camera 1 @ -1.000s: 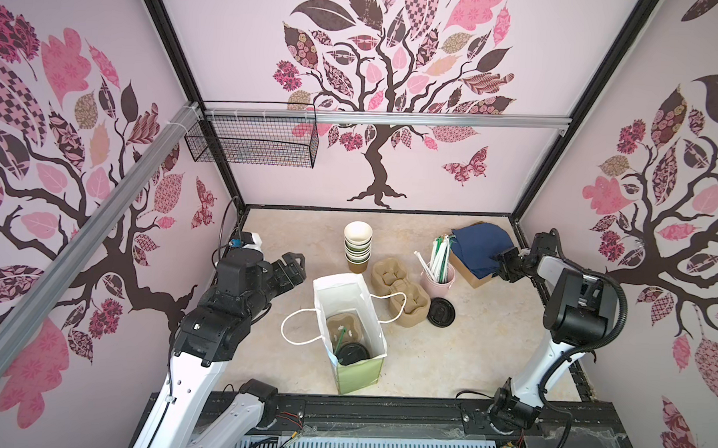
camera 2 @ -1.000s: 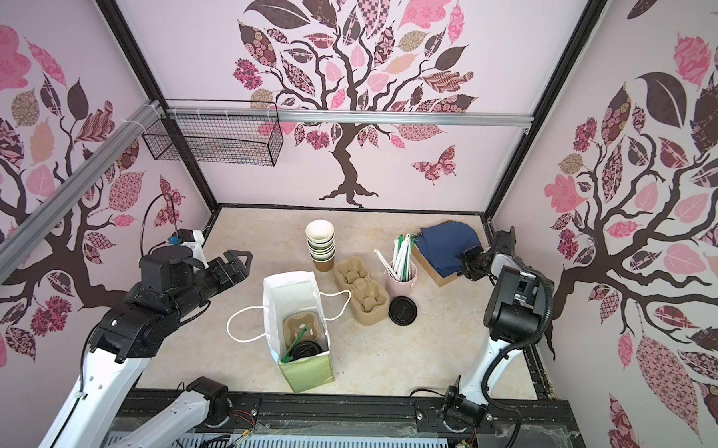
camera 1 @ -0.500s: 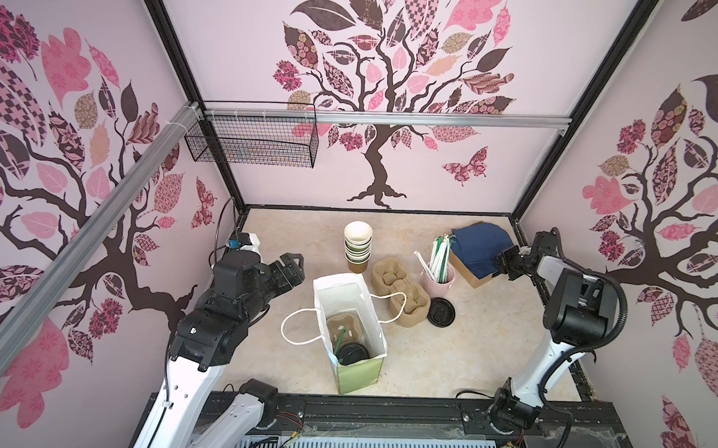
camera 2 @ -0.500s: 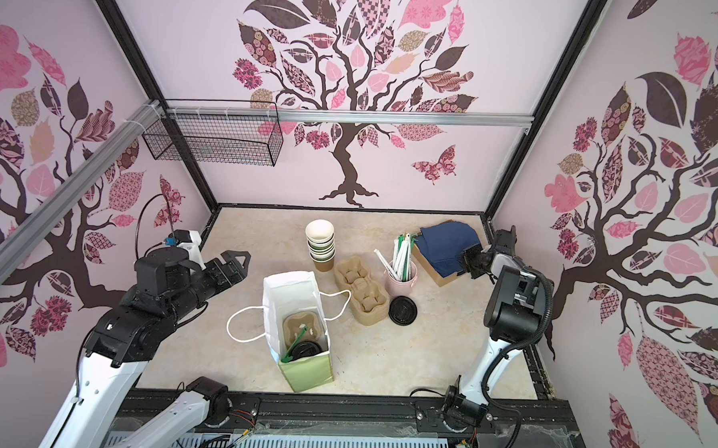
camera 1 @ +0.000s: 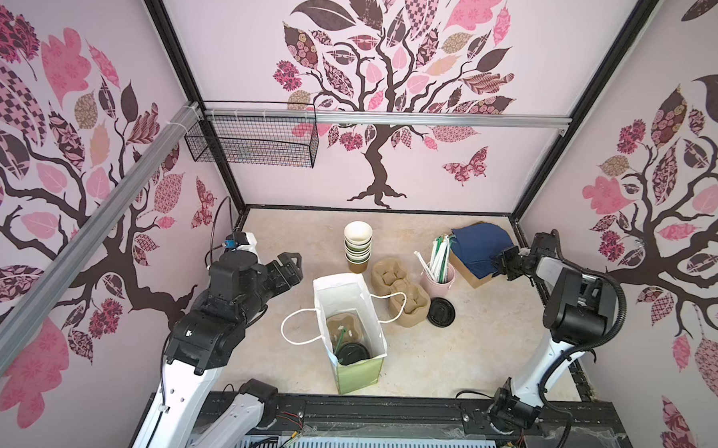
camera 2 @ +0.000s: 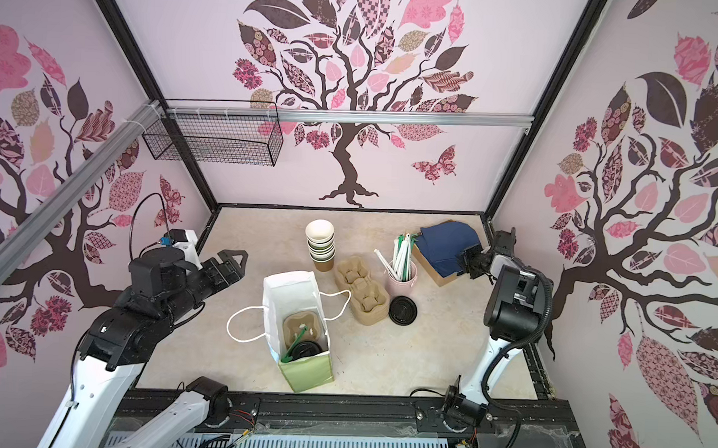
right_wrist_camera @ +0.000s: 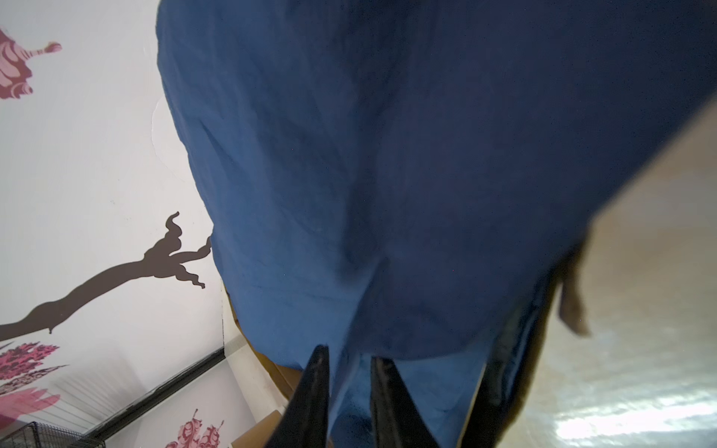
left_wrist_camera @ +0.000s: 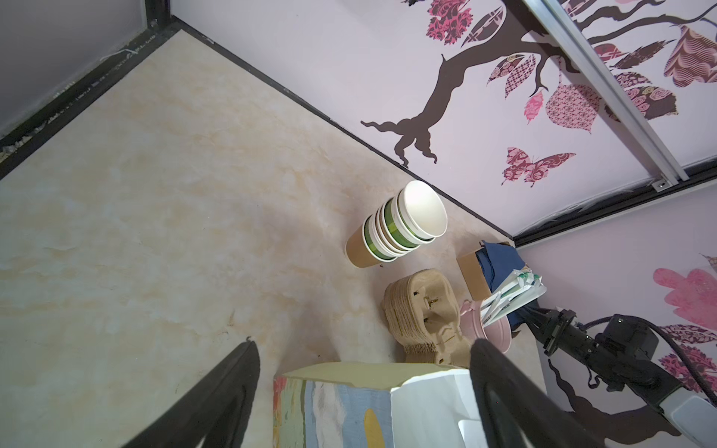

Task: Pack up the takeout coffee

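Walls of the paper bag (camera 1: 359, 372) hide the sides of the coffee cup (camera 1: 352, 352). Only its black lid shows, low in the middle of both top views, inside the bag beside a cardboard tray (camera 1: 340, 327). The lid faces up, so the cup's long axis stands upright. In the left wrist view the bag is cut off and its wall hides the cup.

The right tool (right_wrist_camera: 349, 355) is nearly closed, pinching a fold of blue cloth (right_wrist_camera: 388, 155). The left tool (camera 1: 291, 267), left of the bag, gapes wide and holds nothing.

Takeout coffee (camera 1: 352, 353) in bag (camera 1: 326, 300), cup stack (camera 1: 357, 245) behind bag, cloth (camera 1: 479, 242) on box (camera 1: 468, 275)
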### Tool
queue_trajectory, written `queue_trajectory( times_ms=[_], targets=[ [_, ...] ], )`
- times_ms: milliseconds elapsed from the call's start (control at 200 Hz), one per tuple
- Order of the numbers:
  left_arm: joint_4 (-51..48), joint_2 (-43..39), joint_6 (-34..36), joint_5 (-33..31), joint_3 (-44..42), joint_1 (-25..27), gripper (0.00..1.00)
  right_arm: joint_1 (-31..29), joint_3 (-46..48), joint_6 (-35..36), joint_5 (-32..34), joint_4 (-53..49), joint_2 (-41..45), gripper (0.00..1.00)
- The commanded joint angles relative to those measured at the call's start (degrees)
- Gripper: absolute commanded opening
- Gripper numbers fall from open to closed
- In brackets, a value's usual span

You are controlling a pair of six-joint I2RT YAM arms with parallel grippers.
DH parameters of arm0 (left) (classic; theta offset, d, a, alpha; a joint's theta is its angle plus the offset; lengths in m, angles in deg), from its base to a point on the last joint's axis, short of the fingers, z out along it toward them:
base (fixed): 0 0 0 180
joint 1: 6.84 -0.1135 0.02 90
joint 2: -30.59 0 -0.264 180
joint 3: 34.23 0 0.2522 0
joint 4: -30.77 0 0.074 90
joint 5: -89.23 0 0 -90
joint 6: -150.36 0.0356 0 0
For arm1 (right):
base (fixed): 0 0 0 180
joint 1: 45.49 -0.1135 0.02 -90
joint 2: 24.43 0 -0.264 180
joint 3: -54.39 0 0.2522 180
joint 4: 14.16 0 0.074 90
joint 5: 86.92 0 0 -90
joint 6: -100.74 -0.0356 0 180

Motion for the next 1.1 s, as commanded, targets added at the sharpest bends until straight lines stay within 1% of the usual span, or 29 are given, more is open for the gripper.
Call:
queue_trajectory(
  times_ms=[0, 75, 140, 185, 385, 570, 720, 920, 1096],
  targets=[
    [-0.5, -0.1, 0.8, -0.7, 2.6, 0.0, 0.88, 0.0, -0.2, -1.3, -0.6, 0.8, -2.1, 0.21],
    [-0.6, -0.2, 0.7, -0.8, 2.6, 0.0, 0.88, 0.0, -0.2, -1.4, -0.4, 0.4, -2.2, 0.22],
    [-0.6, -0.2, 0.7, -0.8, 2.6, 0.0, 0.88, 0.0, -0.2, -1.4, -0.1, -0.7, -2.3, 0.27],
    [-0.5, -0.1, 0.7, -0.8, 2.7, 0.0, 0.88, 0.0, 0.3, -1.5, 0.1, -0.9, -2.0, 0.29],
    [-0.6, 0.1, 0.5, -0.9, 3.1, 0.0, 0.88, 0.0, 1.9, -2.8, 0.4, 0.0, -1.7, 0.29],
    [-0.8, 0.1, 0.5, -1.2, 3.4, 0.0, 0.88, 0.0, 1.8, -3.6, 0.4, 0.6, -2.5, 0.24],
    [-1.2, 0.2, 0.5, -1.6, 3.8, 0.0, 0.87, 0.0, 1.6, -3.9, 0.4, 1.3, -1.9, 0.16],
    [-1.5, 0.3, 0.8, -2.1, 4.4, 0.0, 0.87, 0.1, 2.0, -3.9, 0.4, 2.1, 0.6, 0.0],
    [-1.6, 0.3, 1.6, -2.8, 5.3, 0.0, 0.87, 0.1, 4.7, -4.8, -0.4, 6.8, 6.8, 0.0]
  ],
)
